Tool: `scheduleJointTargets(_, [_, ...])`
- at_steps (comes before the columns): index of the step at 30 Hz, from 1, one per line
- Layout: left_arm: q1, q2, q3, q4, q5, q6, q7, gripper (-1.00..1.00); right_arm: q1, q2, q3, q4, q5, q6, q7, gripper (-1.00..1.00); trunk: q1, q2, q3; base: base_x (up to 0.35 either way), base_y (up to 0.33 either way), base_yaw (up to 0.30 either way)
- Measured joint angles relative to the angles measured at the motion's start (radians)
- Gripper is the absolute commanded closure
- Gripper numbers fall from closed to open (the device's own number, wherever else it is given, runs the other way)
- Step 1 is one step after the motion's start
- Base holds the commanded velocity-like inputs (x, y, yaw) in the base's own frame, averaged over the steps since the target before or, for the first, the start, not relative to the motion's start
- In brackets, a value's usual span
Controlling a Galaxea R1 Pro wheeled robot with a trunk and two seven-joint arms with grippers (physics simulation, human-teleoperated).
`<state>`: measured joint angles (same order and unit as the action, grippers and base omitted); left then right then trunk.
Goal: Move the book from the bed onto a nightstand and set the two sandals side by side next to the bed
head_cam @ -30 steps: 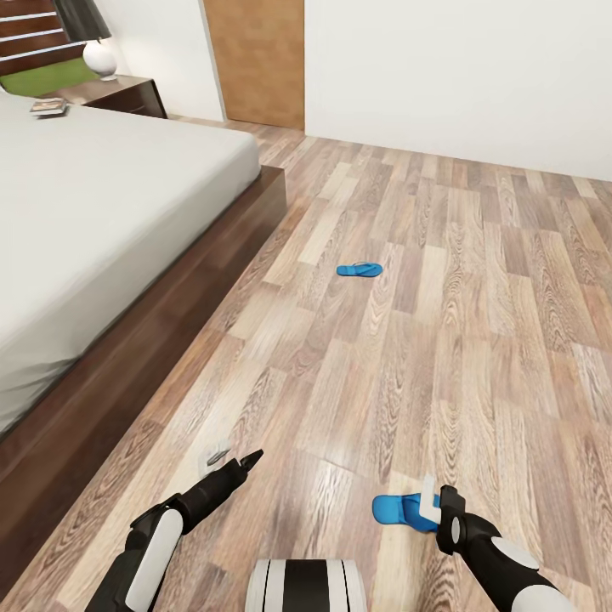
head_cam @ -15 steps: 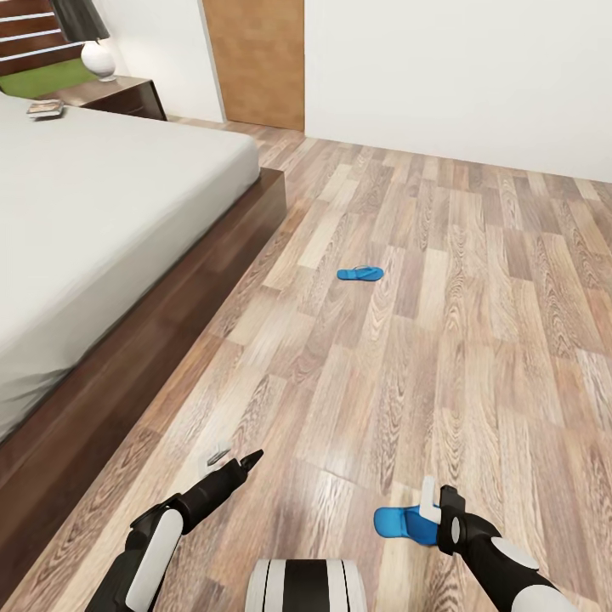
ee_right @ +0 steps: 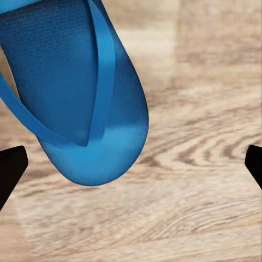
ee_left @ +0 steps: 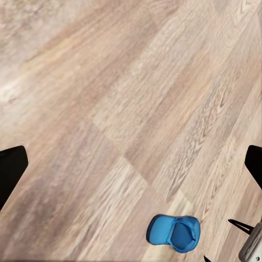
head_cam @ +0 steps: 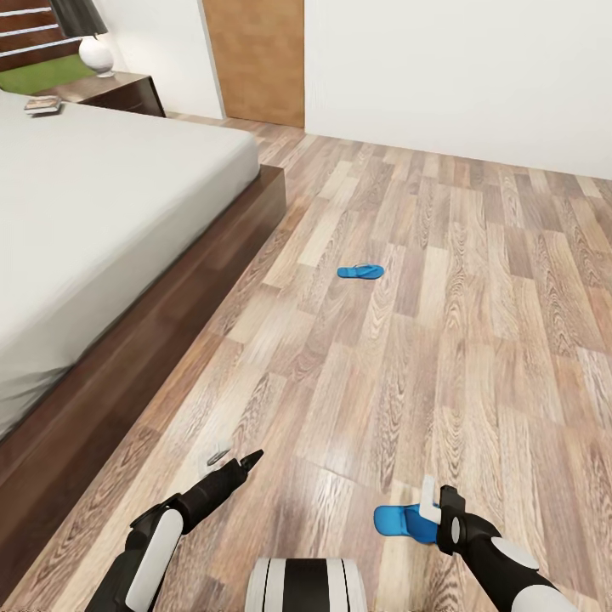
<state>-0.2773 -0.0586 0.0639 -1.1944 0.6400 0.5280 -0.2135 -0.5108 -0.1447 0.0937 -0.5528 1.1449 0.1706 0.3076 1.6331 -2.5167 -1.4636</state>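
Observation:
One blue sandal (head_cam: 360,272) lies on the wood floor, apart from the bed (head_cam: 110,195). The other sandal (head_cam: 398,520) lies just in front of my right gripper (head_cam: 436,501), which hangs open over it; its toe end is hidden behind the gripper. In the right wrist view that sandal (ee_right: 71,93) lies on the planks ahead of the wide-apart fingertips (ee_right: 11,169). My left gripper (head_cam: 234,460) is open above bare floor, and its wrist view catches the near sandal (ee_left: 173,233). The book (head_cam: 42,104) rests on the mattress's far corner, close to a nightstand (head_cam: 123,92).
A white lamp (head_cam: 95,53) stands on the nightstand. A brown door (head_cam: 255,59) and a white wall (head_cam: 467,76) close the room at the back. Wood floor (head_cam: 442,340) stretches right of the bed's dark frame (head_cam: 170,314). My trunk (head_cam: 306,586) shows at the bottom.
The whole picture has shifted slightly, so the camera moved a little. Both arms hold their pose and the sandals lie where they were.

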Motion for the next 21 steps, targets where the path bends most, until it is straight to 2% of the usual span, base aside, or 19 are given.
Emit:
scheduleJointTargets(15, [0.0,0.0,0.0,0.0,0.0,0.0,0.0,-1.0,0.0,0.0,-0.001,-0.003,0.0,0.0,0.0,-1.0,0.007,-0.004,-0.058,0.0,0.0,0.0])
scheduleJointTargets(21, [0.0,0.0,0.0,0.0,0.001,0.0,0.0,-1.0,0.0,-0.001,-0.001,-0.003,0.0,0.001,0.0,-1.0,0.007,-0.004,-0.058,0.0,0.0,0.0])
